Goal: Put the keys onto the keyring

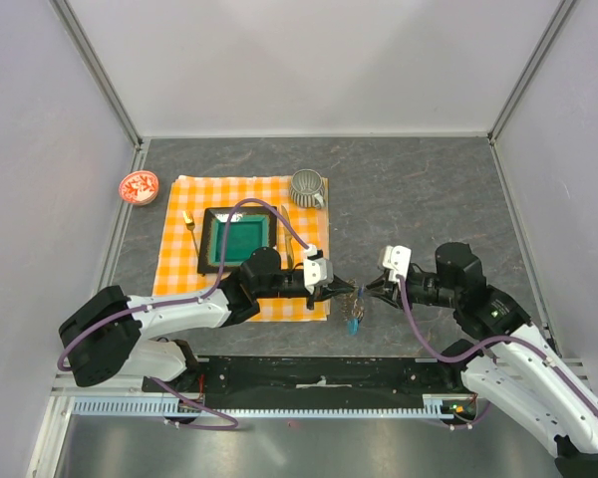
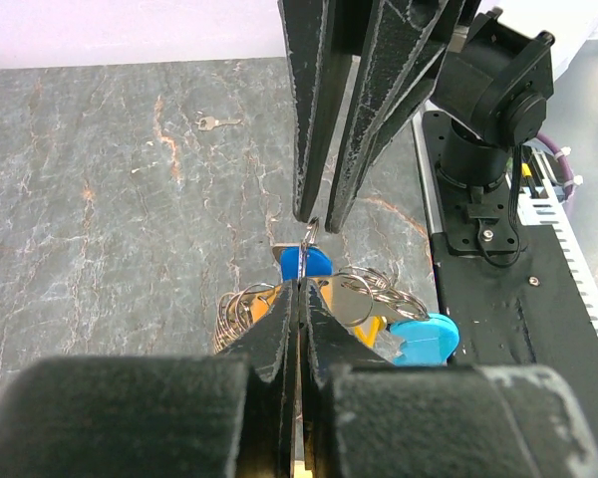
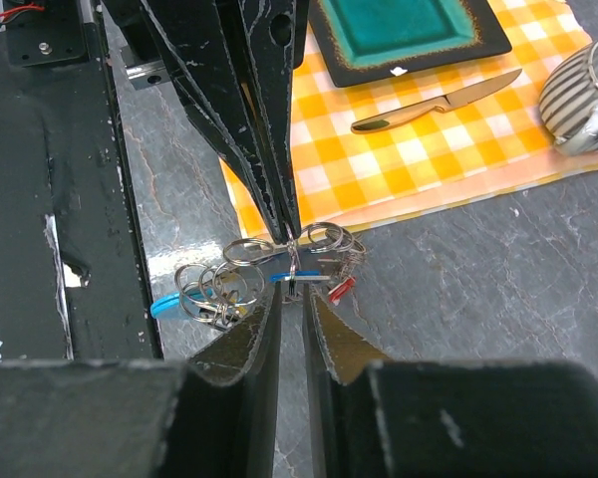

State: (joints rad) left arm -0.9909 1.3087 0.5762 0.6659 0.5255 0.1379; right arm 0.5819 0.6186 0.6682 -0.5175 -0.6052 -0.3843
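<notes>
The keyring bunch hangs between my two grippers, just right of the orange checked cloth. It has several steel rings, a cyan crescent tag, a blue key, a red key and a yellow key. My left gripper is shut on one thin upright ring of the bunch. My right gripper faces it with its fingertips a narrow gap apart, either side of that ring and the blue key. One loose small key lies on the table beyond.
On the cloth are a teal plate, a knife and a ribbed grey cup. A red and white dish sits at the far left. The black base rail lies on the near side of the bunch.
</notes>
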